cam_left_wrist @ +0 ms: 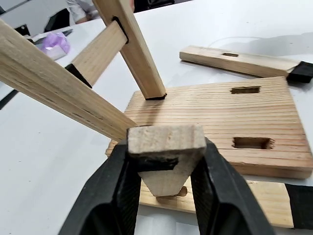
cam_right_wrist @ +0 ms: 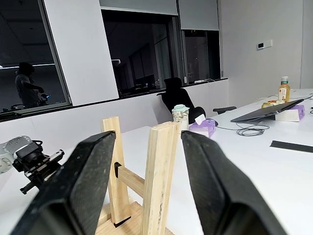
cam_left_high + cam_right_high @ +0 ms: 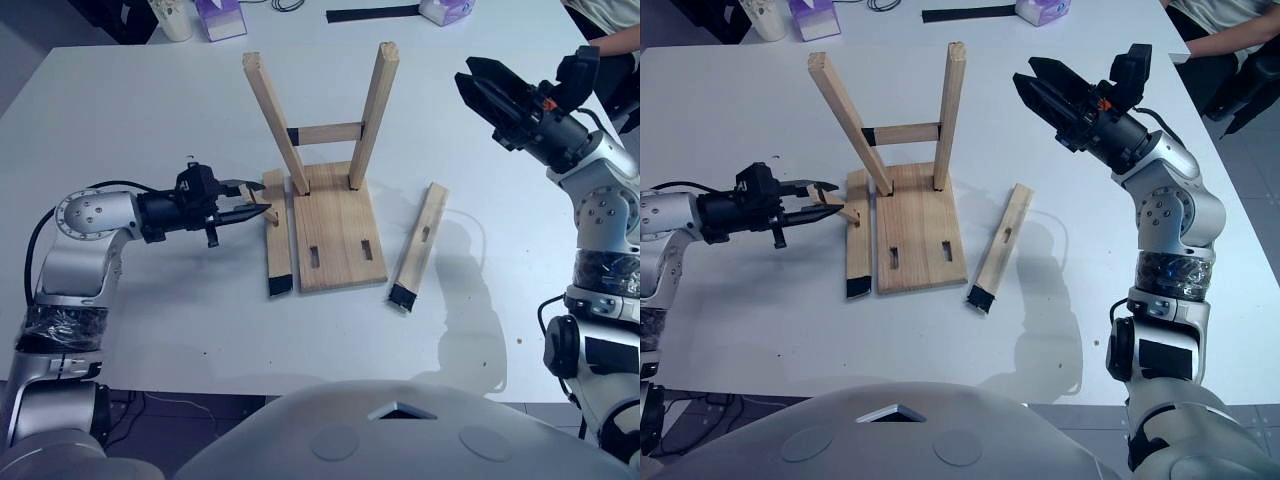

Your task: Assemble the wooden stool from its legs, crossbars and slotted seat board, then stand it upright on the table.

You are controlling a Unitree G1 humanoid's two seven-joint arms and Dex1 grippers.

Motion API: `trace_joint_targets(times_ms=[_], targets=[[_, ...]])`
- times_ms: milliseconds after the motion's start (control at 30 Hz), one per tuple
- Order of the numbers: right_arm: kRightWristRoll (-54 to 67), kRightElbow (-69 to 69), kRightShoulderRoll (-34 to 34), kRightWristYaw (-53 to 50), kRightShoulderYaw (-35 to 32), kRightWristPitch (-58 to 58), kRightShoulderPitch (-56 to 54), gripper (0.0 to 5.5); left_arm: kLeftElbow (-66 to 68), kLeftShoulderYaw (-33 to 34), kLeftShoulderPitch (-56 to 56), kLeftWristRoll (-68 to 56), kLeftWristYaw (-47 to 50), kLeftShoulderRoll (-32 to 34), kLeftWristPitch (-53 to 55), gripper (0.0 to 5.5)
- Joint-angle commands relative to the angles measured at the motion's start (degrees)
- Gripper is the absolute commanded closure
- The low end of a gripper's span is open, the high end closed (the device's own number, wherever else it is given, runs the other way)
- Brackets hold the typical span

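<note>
Stool (image 3: pixel 373 115), part-built, upside down near the middle of the table (image 3: pixel 120 110). Seat board (image 3: pixel 335 225) lies flat. Two legs stand in the slots at its far end, both tilted a little: left leg (image 3: pixel 275 120), right leg (image 3: pixel 368 140). A crossbar (image 3: pixel 330 133) joins them about halfway up, with black marks at its ends. The two slots at the board's near end are open.

Third leg (image 3: pixel 277 250) lies flat along the board's left edge, a narrow gap from it, black tip toward the near edge of the table. Fourth leg (image 3: pixel 420 243) lies flat to the right of the board, apart from it, angled slightly, black tip also toward the near edge. It has a slot showing in its upper face.

Left gripper (image 3: pixel 258 210) sits low at the board's left side, over the far part of the third leg. Its fingers (image 1: pixel 122 186) are clamped on a short piece (image 1: pixel 166 147) of wood. The piece's lower end meets the third leg's top face; seated in a slot or not, cannot tell.

Right gripper (image 3: pixel 468 75) is raised over the far right part of the table, well apart from the stool. Its fingers (image 2: pixel 88 181) are part open, nothing between them.

Purple box (image 3: pixel 220 15) at the table's far edge.
</note>
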Motion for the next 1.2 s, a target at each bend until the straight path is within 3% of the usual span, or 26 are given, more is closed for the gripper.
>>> trace_joint_targets(times_ms=[33,233,733,1200], targets=[[0.8,-2.3,0.6,-1.0,0.1,1.0,1.4,3.04,2.5,0.0,-2.4,-1.7,-0.9,0.1,5.2,4.19],[0.0,-1.8,1.4,-2.2,0.2,0.1,2.1,3.04,0.5,2.1,-3.2,-4.6,-3.9,2.7,9.3,4.19],[-0.6,-0.9,2.8,-2.7,0.6,-0.7,2.8,3.04,8.2,-2.1,-10.8,-0.4,-6.6,-0.3,6.1,4.19],[-0.1,0.6,2.6,-2.3,0.6,-0.2,1.3,3.04,7.7,-3.8,-9.4,-0.4,-10.1,-0.7,5.6,4.19]])
